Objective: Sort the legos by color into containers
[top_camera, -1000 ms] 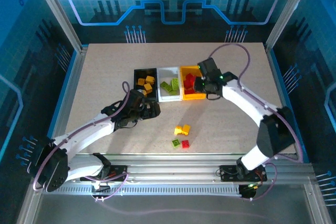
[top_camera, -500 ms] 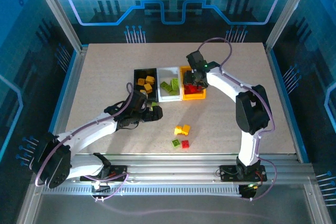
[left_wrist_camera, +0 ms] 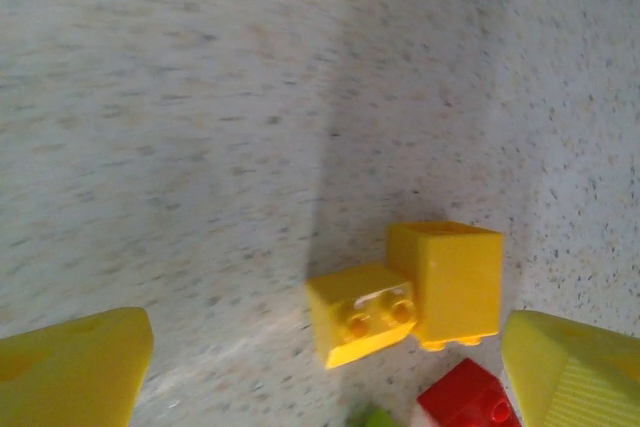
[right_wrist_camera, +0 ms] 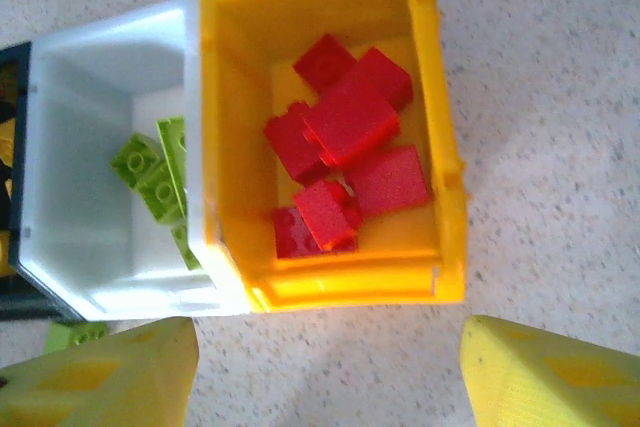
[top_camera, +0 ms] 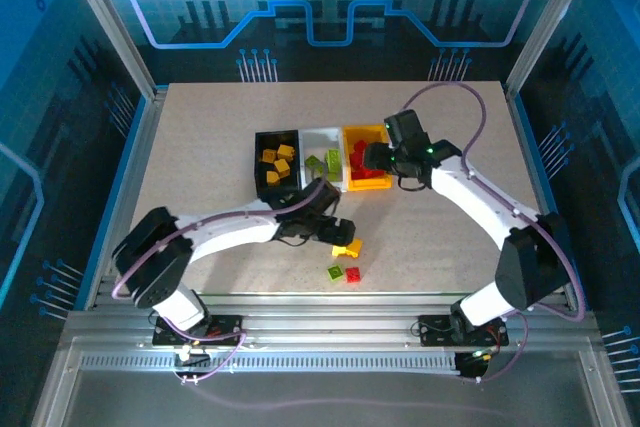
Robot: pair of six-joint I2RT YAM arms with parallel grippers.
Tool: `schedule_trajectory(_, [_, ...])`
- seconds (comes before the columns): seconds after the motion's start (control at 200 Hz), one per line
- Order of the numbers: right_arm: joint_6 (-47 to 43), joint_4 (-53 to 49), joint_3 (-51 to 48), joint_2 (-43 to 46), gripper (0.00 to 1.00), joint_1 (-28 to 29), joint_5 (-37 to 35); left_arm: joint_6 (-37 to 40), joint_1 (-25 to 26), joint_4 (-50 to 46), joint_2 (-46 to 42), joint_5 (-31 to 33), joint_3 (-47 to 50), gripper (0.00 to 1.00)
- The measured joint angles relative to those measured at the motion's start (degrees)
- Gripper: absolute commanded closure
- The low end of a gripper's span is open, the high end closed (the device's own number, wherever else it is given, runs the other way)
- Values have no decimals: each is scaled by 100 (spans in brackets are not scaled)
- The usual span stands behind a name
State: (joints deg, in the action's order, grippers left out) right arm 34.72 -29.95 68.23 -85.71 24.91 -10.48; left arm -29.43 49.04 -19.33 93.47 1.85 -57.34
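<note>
Sorting neared completion: red legos (right_wrist_camera: 345, 147) filled the yellow-orange bin (right_wrist_camera: 445, 167), green the white bin (right_wrist_camera: 90, 77), yellow the black bin (top_camera: 259, 162). Four bricks (top_camera: 352, 274) lay unsorted lower-centre on the tabletop (top_camera: 200, 147); left tool (left_wrist_camera: 320, 367) and right tool (right_wrist_camera: 325, 382) gaped empty.

The speckled beige bench (top_camera: 200, 147) carries three touching bins: a black bin (top_camera: 258, 162) left of the white bin (top_camera: 322, 132), a yellow-orange bin (top_camera: 365, 130) right of it. Nearer than the white bin lie two yellow legos (top_camera: 348, 247), a green lego (top_camera: 335, 272) and a red lego (top_camera: 352, 274).
</note>
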Motion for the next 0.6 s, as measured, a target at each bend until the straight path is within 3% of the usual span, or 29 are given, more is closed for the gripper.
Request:
schedule_trajectory(0.19, [42,-2,-505,271,29,-280,46,125,177,-160,516,76,-81,17])
schedule_trajectory(0.4, [87,9,-649,487,28,-433,72,68,214,-225,485,354,-87,27])
schedule_trajectory(0.51, [125,63,-649,514,28,-435,111,-11,131,-413,457,621,61,28])
schedule_trajectory(0.6, [127,85,-651,516,28,-435,116,-59,-15,-608,400,754,269,22])
